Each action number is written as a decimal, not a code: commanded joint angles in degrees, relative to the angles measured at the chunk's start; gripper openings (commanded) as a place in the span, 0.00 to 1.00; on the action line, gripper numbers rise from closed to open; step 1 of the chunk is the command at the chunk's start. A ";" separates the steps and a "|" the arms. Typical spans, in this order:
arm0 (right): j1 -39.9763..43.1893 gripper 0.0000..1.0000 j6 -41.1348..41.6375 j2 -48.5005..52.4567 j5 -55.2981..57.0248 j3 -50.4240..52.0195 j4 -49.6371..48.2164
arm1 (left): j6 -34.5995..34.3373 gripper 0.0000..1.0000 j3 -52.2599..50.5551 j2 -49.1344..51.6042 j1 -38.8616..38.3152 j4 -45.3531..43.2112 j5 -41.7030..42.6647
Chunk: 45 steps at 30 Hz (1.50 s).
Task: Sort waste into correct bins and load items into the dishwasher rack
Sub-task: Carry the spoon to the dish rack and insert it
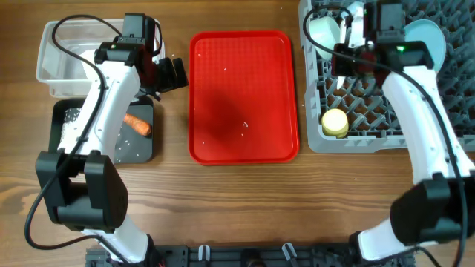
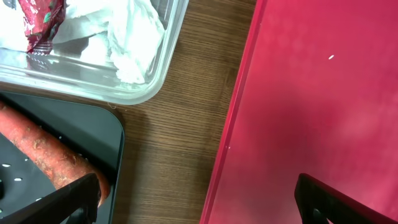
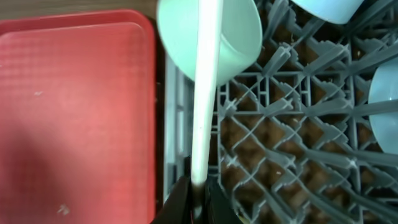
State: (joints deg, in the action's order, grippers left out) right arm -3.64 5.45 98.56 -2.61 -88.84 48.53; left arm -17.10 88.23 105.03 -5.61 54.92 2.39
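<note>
While one white plastic spoon (image 3: 205, 93) is being pinched by its handle in the right pincer (image 3: 198, 199), one mint bowl (image 3: 233, 31) is being crossed by it just ahead, over the dishwasher rack (image 1: 371, 126). One yellow cup (image 1: 335, 122) and one plate (image 1: 429, 41) are resting there too. The left pincer (image 2: 199, 205) is being held spread, with one carrot (image 2: 50, 155) beside one finger in the black tray (image 2: 93, 124), and one napkin (image 2: 124, 37) and one wrapper (image 2: 40, 18) ahead in the clear tub (image 2: 155, 74).

The serving tray (image 1: 243, 96) is seen in red with a fine grid texture, the rack (image 1: 371, 141) in grey, the cup (image 1: 335, 122) in yellow, the bowl (image 3: 239, 37) in pale mint, the spoon (image 3: 206, 93) in white, the carrot (image 1: 137, 124) in orange, and the shallow tray (image 1: 139, 150) in black (flecked with white grains (image 1: 70, 119)), all against a brown wood-grain tabletop (image 1: 245, 200).
</note>
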 commanded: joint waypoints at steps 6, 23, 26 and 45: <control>0.68 0.67 1.14 2.82 1.99 0.24 -1.31 | -0.33 1.00 -0.26 0.52 0.22 0.04 -0.33; 0.66 0.91 1.14 -17.27 -2.51 -1.92 0.79 | -0.28 1.00 -0.26 0.52 0.22 0.02 -0.33; 0.66 1.00 1.07 -23.52 -2.43 -1.92 -1.11 | -0.31 1.00 -0.24 0.52 0.22 0.00 -0.33; 0.66 1.00 0.57 -31.19 -1.86 -1.25 2.16 | -0.31 1.00 -0.24 0.52 0.22 0.00 -0.33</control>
State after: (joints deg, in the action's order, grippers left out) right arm -3.09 6.22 66.28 -4.05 -90.59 49.34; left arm -17.10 88.23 105.03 -5.61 54.92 2.39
